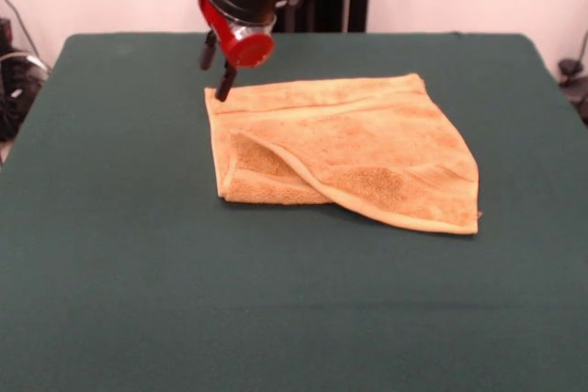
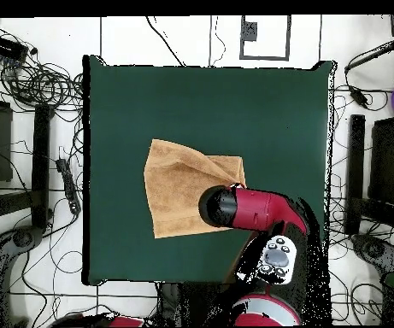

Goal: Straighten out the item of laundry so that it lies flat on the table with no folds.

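Hand: the black two-fingered hand (image 1: 220, 75) below the red and black arm's round wrist is seen in the front view at the far left corner of the towel; both finger tips are raised and apart from the cloth, so the hand is judged released, with nothing grasped.
Reason for position: the hand is probably placed at that corner because a corner can be pinched and drawn outward to pull the fold out.
Arm: in the overhead view the hand is hidden beneath the red arm (image 2: 251, 207), which is stretched from the base over the towel's corner nearest the robot.
Towel: a small golden-tan terry-cloth towel (image 1: 367, 149), roughly rectangular with hemmed edges, is laid near the middle of the counter, slightly toward the robot's side.
Fold: one part is turned over the rest, so that a diagonal hemmed edge is run from the left of the cloth down to the near right corner; a lower layer is left showing at the near left.
Long axis: in the front view the towel's longer run is set across the picture, left to right, with the folded flap pointed to the near right.
Counter: the large rectangular dark green matte counter (image 1: 110, 300) is far wider than the towel.
Progress: flattening is judged not yet done.
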`<act>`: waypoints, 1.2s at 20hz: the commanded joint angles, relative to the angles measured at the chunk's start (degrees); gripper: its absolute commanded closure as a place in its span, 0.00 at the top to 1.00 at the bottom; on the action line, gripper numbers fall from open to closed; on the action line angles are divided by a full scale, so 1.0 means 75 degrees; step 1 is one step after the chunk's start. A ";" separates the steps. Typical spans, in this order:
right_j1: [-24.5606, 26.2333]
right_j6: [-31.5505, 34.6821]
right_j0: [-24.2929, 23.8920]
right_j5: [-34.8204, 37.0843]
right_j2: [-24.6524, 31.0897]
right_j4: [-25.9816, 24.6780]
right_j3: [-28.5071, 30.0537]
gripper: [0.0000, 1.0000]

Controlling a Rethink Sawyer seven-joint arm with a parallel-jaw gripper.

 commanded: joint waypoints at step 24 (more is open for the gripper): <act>0.1526 0.1110 0.0441 -0.0756 0.0506 0.1293 -0.0679 1.00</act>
